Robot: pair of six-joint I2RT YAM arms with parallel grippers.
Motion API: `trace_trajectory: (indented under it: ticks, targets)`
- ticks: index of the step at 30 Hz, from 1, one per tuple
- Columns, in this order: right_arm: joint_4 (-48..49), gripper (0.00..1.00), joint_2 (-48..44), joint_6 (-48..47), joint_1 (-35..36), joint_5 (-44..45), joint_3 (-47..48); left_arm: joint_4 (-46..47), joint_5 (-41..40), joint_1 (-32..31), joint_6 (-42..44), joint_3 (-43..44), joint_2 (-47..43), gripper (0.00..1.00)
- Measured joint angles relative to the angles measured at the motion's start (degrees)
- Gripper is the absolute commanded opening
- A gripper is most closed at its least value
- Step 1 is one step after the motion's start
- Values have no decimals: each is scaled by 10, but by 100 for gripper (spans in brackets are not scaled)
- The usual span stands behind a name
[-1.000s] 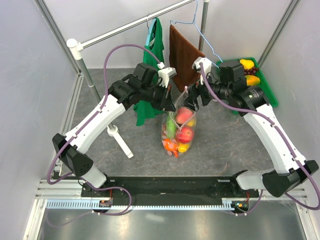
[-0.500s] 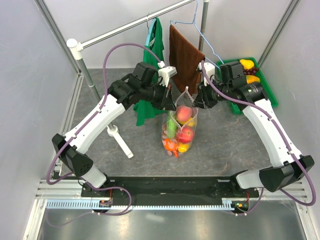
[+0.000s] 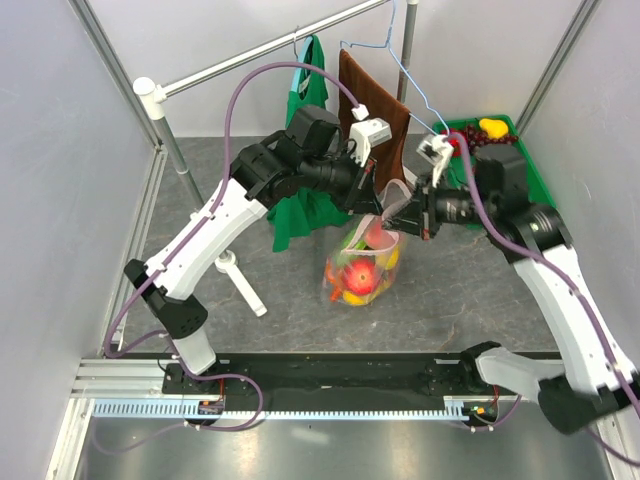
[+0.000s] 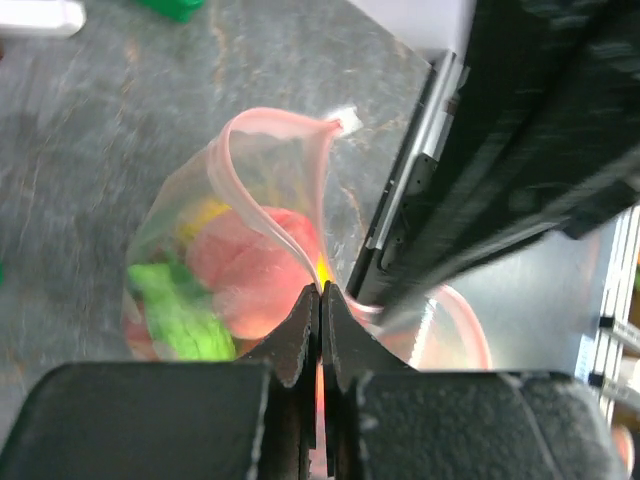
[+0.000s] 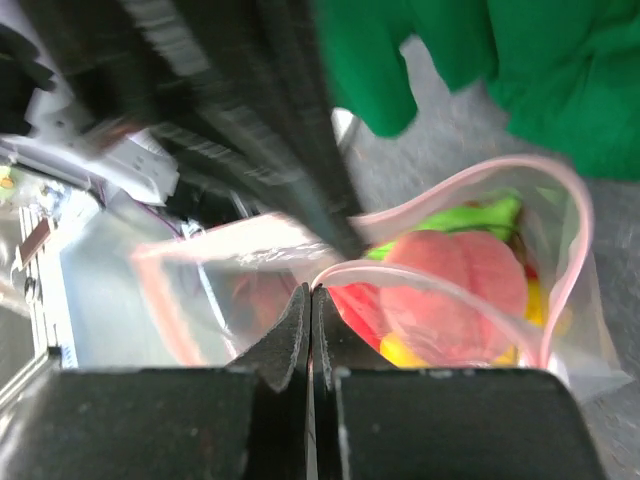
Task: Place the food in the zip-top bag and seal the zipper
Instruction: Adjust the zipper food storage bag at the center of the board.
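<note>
The clear zip-top bag [image 3: 362, 268] stands mid-table, holding the food [image 3: 360, 278]: red, green, yellow and orange toy pieces. Its mouth gapes, and the pink zipper [image 4: 262, 215] curls in a loop. My left gripper [image 3: 378, 212] is shut on the rim from the left, its jaws [image 4: 321, 290] pinching the strip. My right gripper [image 3: 400, 214] is shut on the opposite rim, its tips [image 5: 309, 290] on the zipper [image 5: 470, 285]. A pink-red fruit [image 5: 455, 295] and a green piece [image 5: 470, 215] show through the plastic.
A green tray [image 3: 537, 178] at the back right holds a yellow fruit [image 3: 491, 128] and grapes. A green cloth [image 3: 298, 215] and a brown towel [image 3: 362, 105] hang from hangers on the rail [image 3: 260, 52]. The rack's white foot stands left of the bag.
My right gripper has closed on the bag's rim. Both wrists have shifted to the right, my left arm reaching further over the bag, and the bag's mouth is now pulled between them.
</note>
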Motion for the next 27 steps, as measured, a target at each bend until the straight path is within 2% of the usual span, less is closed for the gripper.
trace_trajectory:
  ticks: [5, 8, 9, 10, 11, 14, 15, 16, 21, 22, 23, 27]
  targets:
    - [56, 0, -110, 48, 0, 28, -75, -24, 46, -3, 58, 21, 20, 3]
    - [59, 0, -143, 61, 0, 64, -120, -44, 64, -2, 90, 11, 28, 13]
    - [59, 0, -147, 65, 1, 75, -134, -51, 71, -2, 100, 6, 30, 28]
    - [59, 0, -152, 70, 1, 85, -148, -59, 79, -2, 110, 0, 31, 37]
    - [60, 0, -153, 73, 0, 93, -162, -66, 85, -2, 119, -3, 32, 54]
    - [62, 0, -159, 83, 0, 121, -203, -84, 115, -1, 137, -12, 31, 72]
    - [63, 0, -164, 86, 0, 128, -211, -83, 124, -1, 137, -18, 29, 73]
    - [65, 0, -171, 88, 0, 135, -219, -83, 132, -1, 138, -32, 23, 84]
    - [77, 0, -220, 103, 0, 166, -236, -82, 130, -1, 135, -127, -36, 86]
    - [79, 0, -228, 106, 0, 169, -237, -83, 125, -1, 134, -140, -49, 89]
    - [82, 0, -236, 109, 0, 176, -238, -75, 116, -1, 132, -160, -68, 96]
    - [95, 0, -248, 123, 0, 194, -240, -43, 66, -15, 129, -233, -165, 99]
